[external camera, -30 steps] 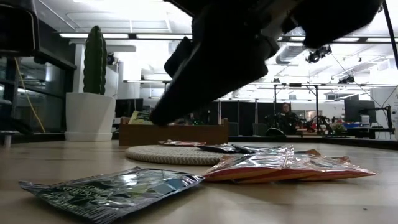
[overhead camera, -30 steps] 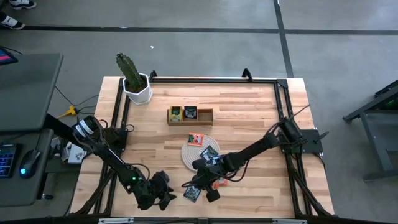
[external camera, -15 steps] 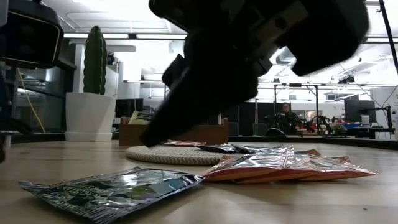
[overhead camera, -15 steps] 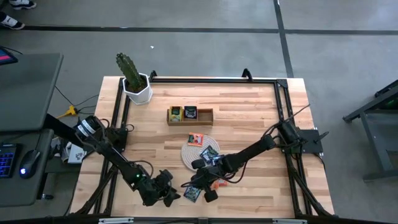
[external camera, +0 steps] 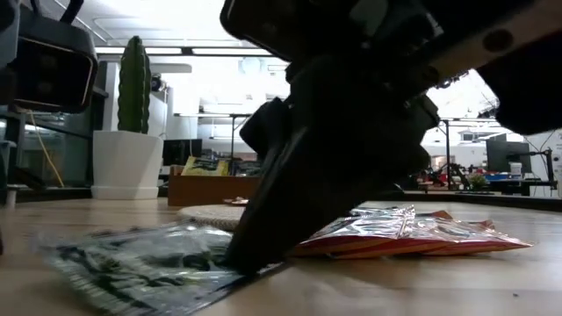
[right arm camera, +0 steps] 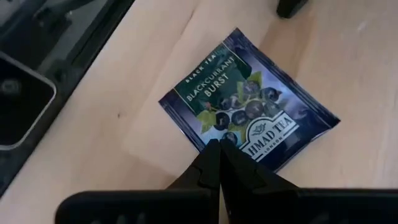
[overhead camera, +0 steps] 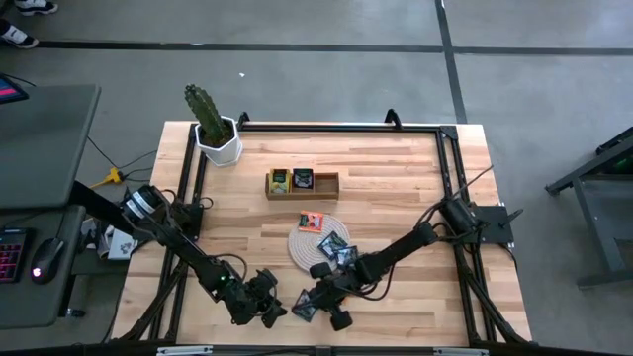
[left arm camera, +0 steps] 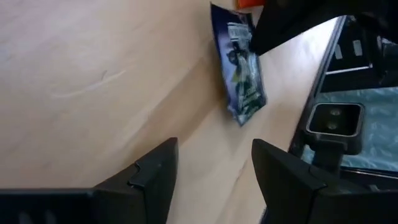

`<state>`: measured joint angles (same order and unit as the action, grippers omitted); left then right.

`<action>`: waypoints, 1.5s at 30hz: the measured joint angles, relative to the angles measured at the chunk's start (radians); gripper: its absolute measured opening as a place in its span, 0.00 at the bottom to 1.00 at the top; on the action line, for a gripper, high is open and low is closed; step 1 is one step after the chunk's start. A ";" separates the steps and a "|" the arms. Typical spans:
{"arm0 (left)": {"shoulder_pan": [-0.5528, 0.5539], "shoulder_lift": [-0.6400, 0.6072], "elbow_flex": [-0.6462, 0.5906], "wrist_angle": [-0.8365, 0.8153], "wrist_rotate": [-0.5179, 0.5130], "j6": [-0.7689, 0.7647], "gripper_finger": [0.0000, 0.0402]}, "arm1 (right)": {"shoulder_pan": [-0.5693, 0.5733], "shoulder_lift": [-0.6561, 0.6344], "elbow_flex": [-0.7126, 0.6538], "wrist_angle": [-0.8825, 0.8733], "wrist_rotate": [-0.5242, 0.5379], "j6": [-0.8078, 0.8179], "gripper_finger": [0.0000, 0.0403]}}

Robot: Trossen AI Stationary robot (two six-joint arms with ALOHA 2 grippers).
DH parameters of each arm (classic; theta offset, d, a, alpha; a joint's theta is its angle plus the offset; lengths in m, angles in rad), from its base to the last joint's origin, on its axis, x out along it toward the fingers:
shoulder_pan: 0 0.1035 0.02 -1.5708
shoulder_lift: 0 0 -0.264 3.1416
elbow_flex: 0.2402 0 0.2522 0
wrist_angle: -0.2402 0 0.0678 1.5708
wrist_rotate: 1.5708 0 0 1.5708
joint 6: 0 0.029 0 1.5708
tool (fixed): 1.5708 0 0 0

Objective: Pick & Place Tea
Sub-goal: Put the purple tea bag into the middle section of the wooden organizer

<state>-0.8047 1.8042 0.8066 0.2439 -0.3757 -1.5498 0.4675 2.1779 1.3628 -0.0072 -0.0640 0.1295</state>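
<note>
A dark blue tea sachet (right arm camera: 249, 112) lies flat on the table near the front edge (overhead camera: 305, 310). My right gripper (right arm camera: 217, 149) is shut, and its tips are down on this sachet. My left gripper (left arm camera: 214, 171) stands open just left of it (overhead camera: 265, 309), a little above the wood and touching nothing. Orange-red sachets (external camera: 404, 233) lie on the table behind the blue one. More sachets lie on the round woven mat (overhead camera: 302, 252). The wooden tray (overhead camera: 326, 186) holds a yellow-green sachet (overhead camera: 281, 180) and a dark one (overhead camera: 303, 179). My right gripper presses its shut fingertips (external camera: 250, 250) down on the dark blue sachet, at the middle of one edge (right arm camera: 225, 129). The fingers slant down from the table's far right side. The sachet lies on the wood under them.
A potted cactus (overhead camera: 213, 129) stands at the far left corner. A black frame (overhead camera: 445, 148) runs round the table top. The two grippers are close together at the near edge, with bare wood to the left of my left gripper (overhead camera: 178, 307).
My right gripper has sunk toward the table's near edge until its shut tips rest on the dark blue sachet. My left gripper has gone toward the table's right, closer to the same sachet, rolling a little, and has stayed open.
</note>
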 joint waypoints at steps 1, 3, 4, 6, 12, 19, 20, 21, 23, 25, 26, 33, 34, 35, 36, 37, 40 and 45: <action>0.000 0.000 0.000 0.002 0.000 0.000 0.51 | 0.000 0.004 0.001 0.001 0.001 0.013 0.00; 0.000 0.000 0.000 0.001 0.007 0.000 0.51 | 0.000 0.010 0.001 0.004 0.003 0.042 0.00; 0.000 0.000 0.000 0.002 0.014 0.000 0.51 | 0.000 0.011 0.001 0.003 0.006 0.053 0.00; 0.000 0.000 0.000 0.001 0.014 -0.001 0.51 | -0.002 0.012 0.001 -0.003 0.012 0.070 0.00; 0.000 0.000 0.000 0.001 0.004 -0.011 0.51 | -0.010 0.013 0.000 -0.006 0.026 0.102 0.00; 0.048 0.000 0.000 0.004 0.004 -0.008 0.51 | -0.016 0.016 -0.001 0.023 0.033 0.106 0.00; 0.056 0.000 0.000 0.011 0.004 0.000 0.51 | -0.016 0.016 -0.002 0.030 0.034 0.106 0.00; 0.065 0.000 0.000 0.020 0.009 0.008 0.51 | -0.017 0.016 -0.002 0.033 0.039 0.106 0.00; 0.085 0.000 0.000 0.044 0.044 0.037 0.51 | -0.018 0.016 -0.002 0.034 0.051 0.113 0.00; 0.100 0.000 0.000 0.054 0.077 0.062 0.51 | -0.022 0.016 -0.002 0.034 0.055 0.127 0.00; 0.105 0.000 0.000 0.053 0.084 0.064 0.51 | -0.023 0.016 -0.002 0.035 0.055 0.132 0.00; 0.111 0.000 0.018 0.037 0.131 0.082 0.51 | -0.029 0.017 -0.002 0.037 0.070 0.145 0.00; 0.111 0.001 0.018 0.034 0.132 0.082 0.51 | -0.030 0.017 -0.002 0.039 0.071 0.151 0.00; 0.111 0.001 0.018 0.026 0.133 0.081 0.51 | -0.032 0.017 -0.002 0.041 0.074 0.151 0.00; 0.111 0.001 0.018 0.014 0.134 0.080 0.51 | -0.034 0.017 -0.002 0.044 0.076 0.151 0.00; 0.111 0.001 0.018 -0.003 0.134 0.077 0.51 | -0.036 0.017 -0.002 0.047 0.076 0.151 0.00; 0.111 0.000 0.019 -0.023 0.134 0.062 0.51 | -0.039 0.018 -0.003 0.055 0.075 0.158 0.00; 0.111 0.000 0.020 -0.025 0.157 0.061 0.51 | -0.043 0.018 -0.003 0.060 0.074 0.159 0.00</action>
<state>-0.6936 1.8041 0.8265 0.2184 -0.2192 -1.4891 0.4248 2.1956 1.3602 0.0528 0.0105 0.2882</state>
